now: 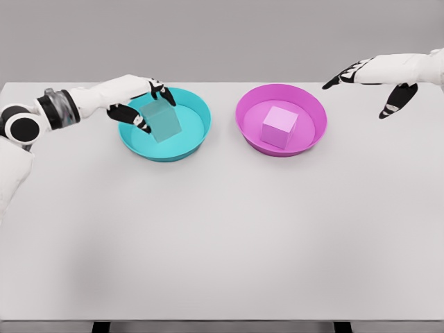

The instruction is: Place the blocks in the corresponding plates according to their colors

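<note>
While the pink block [279, 127] is sitting in the pink plate [313, 104], the left hand [142, 104] is clamping fingers on the teal block [161, 121] in the teal plate [198, 111] near the table's [222, 243] far edge; the right hand [378, 82] is hovering, fingers apart.

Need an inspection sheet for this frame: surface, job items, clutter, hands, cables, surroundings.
Surface: white table, flat, front edge visible at the bottom.
Job's things: teal block inside the teal plate; pink block inside the pink plate, resting flat. Plates side by side, apart.
Clutter: nothing seen.
Hands: left hand over the teal plate, fingers around the teal block; whether the block sits on the plate floor cannot be told. Right hand raised beyond the pink plate, fingers spread, holding nothing.
Cables: nothing seen.
Surroundings: plain grey backdrop behind the table; dark table legs at the bottom edge.
</note>
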Robot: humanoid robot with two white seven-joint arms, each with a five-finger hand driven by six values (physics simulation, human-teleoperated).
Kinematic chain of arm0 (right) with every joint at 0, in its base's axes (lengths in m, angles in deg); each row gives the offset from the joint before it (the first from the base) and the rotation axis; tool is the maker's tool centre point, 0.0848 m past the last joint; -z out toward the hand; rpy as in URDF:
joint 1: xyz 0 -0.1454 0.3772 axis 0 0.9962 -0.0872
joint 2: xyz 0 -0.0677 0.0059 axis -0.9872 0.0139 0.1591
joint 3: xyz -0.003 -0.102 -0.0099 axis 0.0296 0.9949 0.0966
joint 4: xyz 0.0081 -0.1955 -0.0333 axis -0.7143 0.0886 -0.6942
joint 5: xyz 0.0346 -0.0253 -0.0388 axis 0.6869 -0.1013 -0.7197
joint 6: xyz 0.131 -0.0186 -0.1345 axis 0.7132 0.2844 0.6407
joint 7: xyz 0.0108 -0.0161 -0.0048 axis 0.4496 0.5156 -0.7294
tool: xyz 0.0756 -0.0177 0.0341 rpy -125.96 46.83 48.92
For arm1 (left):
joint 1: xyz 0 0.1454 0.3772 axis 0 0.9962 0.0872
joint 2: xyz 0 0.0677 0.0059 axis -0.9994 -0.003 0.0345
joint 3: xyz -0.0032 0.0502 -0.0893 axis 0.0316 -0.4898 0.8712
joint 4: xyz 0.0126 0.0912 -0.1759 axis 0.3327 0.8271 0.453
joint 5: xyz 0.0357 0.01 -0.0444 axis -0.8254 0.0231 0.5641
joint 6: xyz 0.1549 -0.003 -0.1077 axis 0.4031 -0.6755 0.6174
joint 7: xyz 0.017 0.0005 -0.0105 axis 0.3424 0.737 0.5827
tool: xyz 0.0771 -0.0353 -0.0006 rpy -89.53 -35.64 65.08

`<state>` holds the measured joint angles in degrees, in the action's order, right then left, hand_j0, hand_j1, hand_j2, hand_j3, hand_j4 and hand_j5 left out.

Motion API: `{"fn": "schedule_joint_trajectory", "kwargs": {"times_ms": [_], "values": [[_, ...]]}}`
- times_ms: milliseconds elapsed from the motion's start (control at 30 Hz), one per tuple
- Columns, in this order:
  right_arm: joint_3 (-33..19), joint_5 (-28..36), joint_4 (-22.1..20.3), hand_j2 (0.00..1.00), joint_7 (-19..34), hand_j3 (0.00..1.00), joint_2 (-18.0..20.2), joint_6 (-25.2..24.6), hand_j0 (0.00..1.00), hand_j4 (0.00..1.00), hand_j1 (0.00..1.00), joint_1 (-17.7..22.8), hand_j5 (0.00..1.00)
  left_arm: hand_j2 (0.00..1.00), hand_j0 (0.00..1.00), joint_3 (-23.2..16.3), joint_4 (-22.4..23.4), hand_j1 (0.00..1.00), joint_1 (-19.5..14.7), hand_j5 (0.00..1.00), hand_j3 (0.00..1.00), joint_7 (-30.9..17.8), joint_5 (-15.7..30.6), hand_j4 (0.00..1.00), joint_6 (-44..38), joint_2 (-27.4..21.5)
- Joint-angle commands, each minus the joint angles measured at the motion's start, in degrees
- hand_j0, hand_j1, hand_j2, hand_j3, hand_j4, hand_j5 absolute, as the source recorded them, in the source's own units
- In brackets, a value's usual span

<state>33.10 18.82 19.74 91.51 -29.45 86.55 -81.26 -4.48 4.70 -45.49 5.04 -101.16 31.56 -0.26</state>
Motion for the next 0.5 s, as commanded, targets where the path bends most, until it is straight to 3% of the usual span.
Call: {"fn": "schedule_joint_trajectory", "kwargs": {"times_ms": [0,133,267,467], "values": [[-0.06,0.18,0.02,1.00,-0.02,1.00,0.14,-0.15,1.00,1.00,1.00,0.00,1.00,0.58,0.58,0.08,1.60,0.58,0.00,0.58,0.58,0.04,0.51,0.58,-0.18,0.34],[-0.06,0.18,0.02,1.00,-0.02,1.00,0.14,-0.15,1.00,1.00,1.00,-0.09,1.00,0.59,0.59,0.16,4.06,0.59,-1.23,0.59,0.59,0.04,0.51,0.59,-0.18,0.52],[-0.06,0.09,0.02,1.00,-0.02,1.00,0.14,-0.15,1.00,1.00,1.00,-0.09,1.00,0.79,0.79,0.08,4.15,0.79,-1.58,0.79,0.79,0.04,0.51,0.79,-0.18,0.43],[0.02,0.36,-0.15,1.00,-0.02,1.00,0.14,-0.15,1.00,1.00,1.00,0.00,1.00,0.86,0.86,0.16,4.15,0.86,-1.50,0.86,0.86,0.04,0.68,0.86,-0.18,0.34]]}}
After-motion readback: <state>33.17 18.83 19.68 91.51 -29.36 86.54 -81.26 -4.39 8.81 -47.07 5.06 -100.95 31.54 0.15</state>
